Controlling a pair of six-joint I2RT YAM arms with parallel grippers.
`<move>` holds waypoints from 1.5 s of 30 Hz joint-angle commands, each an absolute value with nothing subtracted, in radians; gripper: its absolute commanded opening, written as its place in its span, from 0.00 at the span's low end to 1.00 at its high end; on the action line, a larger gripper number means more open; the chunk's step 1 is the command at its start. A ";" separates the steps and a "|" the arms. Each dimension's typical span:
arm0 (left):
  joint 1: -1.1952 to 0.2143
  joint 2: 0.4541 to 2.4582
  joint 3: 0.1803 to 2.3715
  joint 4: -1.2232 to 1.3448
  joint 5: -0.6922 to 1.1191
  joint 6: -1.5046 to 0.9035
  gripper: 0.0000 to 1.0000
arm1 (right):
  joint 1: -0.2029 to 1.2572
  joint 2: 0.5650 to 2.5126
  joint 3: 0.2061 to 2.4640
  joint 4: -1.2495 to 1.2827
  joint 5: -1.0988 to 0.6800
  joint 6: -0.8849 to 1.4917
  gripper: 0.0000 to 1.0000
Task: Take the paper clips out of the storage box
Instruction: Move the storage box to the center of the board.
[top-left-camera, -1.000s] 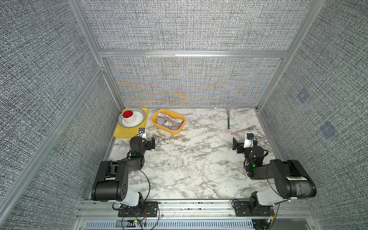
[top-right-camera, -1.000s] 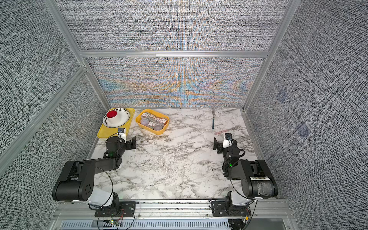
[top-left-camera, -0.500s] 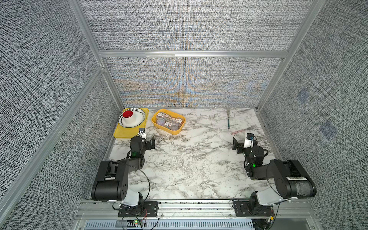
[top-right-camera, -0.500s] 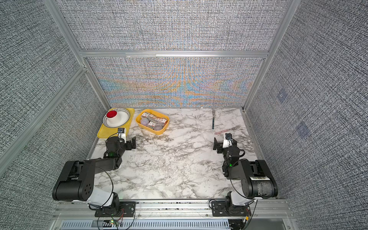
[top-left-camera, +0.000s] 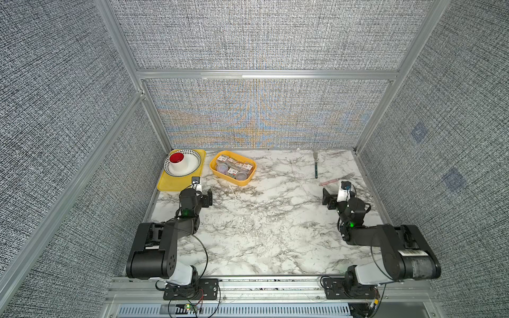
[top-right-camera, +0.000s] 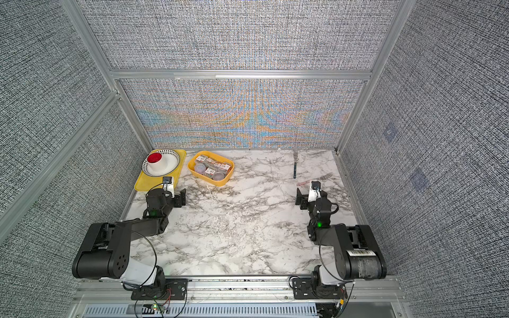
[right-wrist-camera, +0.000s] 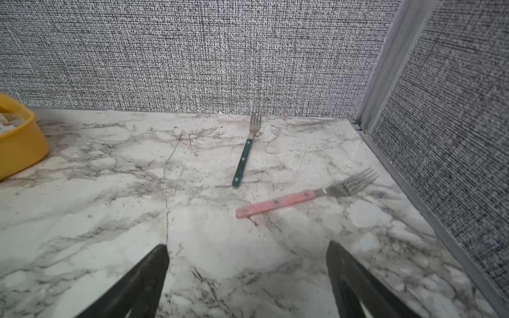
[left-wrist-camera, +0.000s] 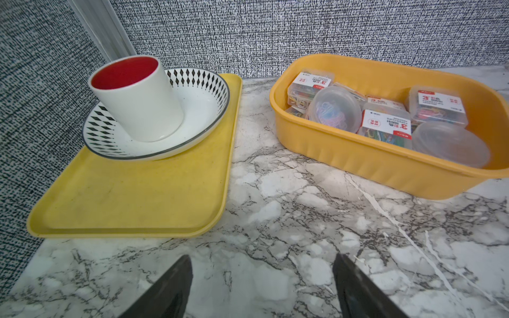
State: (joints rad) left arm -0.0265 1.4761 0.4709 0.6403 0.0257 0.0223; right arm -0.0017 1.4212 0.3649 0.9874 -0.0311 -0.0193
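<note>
The storage box (top-left-camera: 230, 180) is a deep yellow-orange tub at the back of the marble table, left of centre, also in a top view (top-right-camera: 209, 180). Inside lie the paper clips (left-wrist-camera: 385, 124): clear rectangular packs with white-and-red labels and round clear tubs (left-wrist-camera: 334, 108) of coloured clips. My left gripper (left-wrist-camera: 261, 264) hovers low over the table in front of the box, open and holding nothing; in a top view it (top-left-camera: 203, 193) stands near the tray's front corner. My right gripper (right-wrist-camera: 248, 253) is open and empty at the right side (top-left-camera: 334, 196); the box's end wall (right-wrist-camera: 19, 146) shows there.
A flat yellow tray (top-left-camera: 176, 184) lies left of the box, carrying a diamond-patterned bowl (top-left-camera: 191, 165) with a white, red-lined cup (top-left-camera: 176, 159) in it. A green-handled fork (right-wrist-camera: 242, 165) and a pink-handled fork (right-wrist-camera: 275, 205) lie ahead of the right gripper. Fabric walls close three sides.
</note>
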 commanded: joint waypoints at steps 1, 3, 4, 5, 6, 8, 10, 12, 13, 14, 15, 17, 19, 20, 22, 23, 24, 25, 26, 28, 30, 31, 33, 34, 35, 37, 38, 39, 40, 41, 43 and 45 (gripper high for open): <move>-0.030 1.407 0.573 0.427 -0.022 -0.001 0.75 | 0.004 1.369 0.516 0.688 -0.004 0.061 0.88; -0.041 1.357 0.625 0.322 -0.044 -0.021 0.73 | 0.018 1.374 0.615 0.541 0.005 0.093 0.86; -0.043 1.333 0.642 0.284 -0.047 -0.055 0.73 | 0.030 1.381 0.657 0.463 0.039 0.106 0.85; -0.044 1.304 0.660 0.238 -0.035 -0.083 0.73 | 0.042 1.384 0.700 0.382 0.075 0.115 0.85; -0.044 1.274 0.690 0.169 -0.030 -0.105 0.72 | 0.056 1.384 0.733 0.313 0.103 0.125 0.86; -0.047 1.222 0.769 -0.017 -0.038 -0.141 0.70 | 0.076 1.371 0.779 0.195 0.121 0.154 0.85; -0.047 1.174 0.848 -0.194 -0.051 -0.179 0.66 | 0.096 1.344 0.835 0.087 0.120 0.191 0.85; -0.046 1.136 0.935 -0.351 -0.043 -0.209 0.63 | 0.113 1.312 0.870 -0.010 0.092 0.231 0.85; -0.047 1.123 0.976 -0.420 -0.025 -0.210 0.61 | 0.123 1.300 0.885 -0.047 0.088 0.255 0.84; -0.047 1.111 1.016 -0.491 -0.019 -0.208 0.60 | 0.134 1.291 0.902 -0.087 0.077 0.285 0.83; -0.047 1.099 1.048 -0.552 -0.019 -0.199 0.58 | 0.149 1.289 0.919 -0.117 0.058 0.320 0.83; -0.046 1.079 1.079 -0.629 -0.027 -0.171 0.58 | 0.187 1.302 0.960 -0.172 0.034 0.392 0.82; -0.047 1.055 1.058 -0.653 -0.066 -0.191 0.58 | 0.250 1.343 1.014 -0.213 0.029 0.469 0.82; -0.046 1.044 1.034 -0.651 -0.070 -0.186 0.58 | 0.293 1.373 1.046 -0.228 0.028 0.512 0.81; -0.044 1.035 0.978 -0.635 -0.078 -0.178 0.59 | 0.370 1.447 1.119 -0.249 0.028 0.590 0.81; -0.044 1.040 0.963 -0.638 -0.085 -0.180 0.59 | 0.407 1.496 1.160 -0.252 0.023 0.629 0.82; -0.044 1.049 0.963 -0.645 -0.092 -0.189 0.58 | 0.442 1.548 1.208 -0.252 0.018 0.664 0.82; -0.045 1.056 0.967 -0.650 -0.094 -0.201 0.58 | 0.467 1.594 1.250 -0.254 0.016 0.689 0.82; -0.044 1.062 0.971 -0.646 -0.078 -0.205 0.58 | 0.494 1.652 1.306 -0.265 0.018 0.721 0.82; -0.044 1.068 0.981 -0.651 -0.060 -0.198 0.58 | 0.533 1.775 1.428 -0.306 0.025 0.774 0.81; -0.043 1.068 0.978 -0.654 -0.067 -0.196 0.58 | 0.564 1.903 1.564 -0.359 0.018 0.811 0.80; -0.043 1.066 0.974 -0.654 -0.068 -0.198 0.58 | 0.580 1.964 1.635 -0.382 0.014 0.825 0.79; -0.043 1.065 0.967 -0.653 -0.066 -0.201 0.58 | 0.606 2.065 1.739 -0.405 0.012 0.852 0.78; -0.044 1.065 0.965 -0.653 -0.065 -0.203 0.59 | 0.615 2.110 1.779 -0.407 0.011 0.870 0.77; -0.043 1.066 0.965 -0.655 -0.063 -0.204 0.59 | 0.619 2.147 1.812 -0.408 0.007 0.887 0.76; -0.043 1.069 0.968 -0.658 -0.053 -0.204 0.59 | 0.622 2.201 1.852 -0.404 0.007 0.923 0.73; -0.043 1.069 0.970 -0.660 -0.041 -0.203 0.59 | 0.623 2.219 1.863 -0.394 0.002 0.938 0.71; -0.043 1.069 0.970 -0.661 -0.029 -0.201 0.59 | 0.623 2.233 1.871 -0.382 -0.001 0.946 0.70; -0.043 1.067 0.970 -0.661 -0.018 -0.199 0.59 | 0.624 2.248 1.882 -0.373 -0.004 0.956 0.68; -0.043 1.066 0.968 -0.660 -0.012 -0.197 0.59 | 0.624 2.263 1.900 -0.371 -0.007 0.963 0.66; -0.043 1.062 0.968 -0.658 -0.011 -0.198 0.59 | 0.626 2.296 1.943 -0.379 -0.013 0.965 0.63; -0.043 1.060 0.967 -0.656 -0.005 -0.198 0.59 | 0.629 2.331 1.990 -0.397 -0.011 0.966 0.63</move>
State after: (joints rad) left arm -0.0441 1.0637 0.9657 -0.6594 -0.0238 -0.1947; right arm 0.6231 2.3051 1.9453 -0.3782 -0.0051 0.9413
